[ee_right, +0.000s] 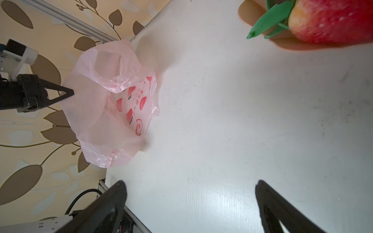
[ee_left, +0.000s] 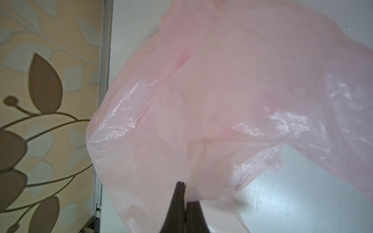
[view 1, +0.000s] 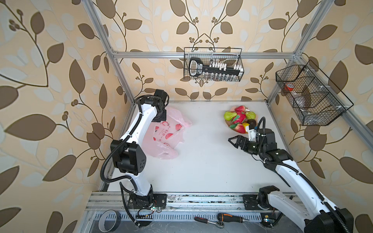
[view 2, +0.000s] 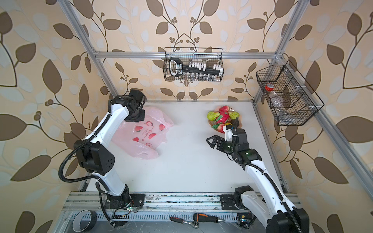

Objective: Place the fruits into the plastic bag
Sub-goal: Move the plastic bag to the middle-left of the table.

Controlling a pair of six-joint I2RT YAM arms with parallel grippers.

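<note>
The plastic bag (view 1: 163, 137) (view 2: 141, 139) is pale pink with red prints and lies crumpled at the table's left side. My left gripper (ee_left: 186, 192) (ee_right: 71, 93) is shut on a fold of the bag's edge (ee_left: 193, 177) and holds it lifted, so the mouth (ee_right: 109, 66) gapes. In both top views the left wrist hides its fingers. The fruits (view 1: 240, 119) (view 2: 223, 119) are piled on a peach plate (ee_right: 248, 10) at the back right: strawberries (ee_right: 331, 22), green pears (view 1: 230, 116), a dragon fruit and a lemon. My right gripper (view 1: 232, 141) (ee_right: 189, 187) is open and empty, just in front of the plate.
A wire basket (view 1: 214, 64) with a tool set hangs on the back wall. Another wire basket (view 1: 310, 94) hangs on the right wall. A screwdriver (view 1: 230, 217), a ratchet (view 1: 210, 222) and a tape roll (view 1: 110, 220) lie along the front rail.
</note>
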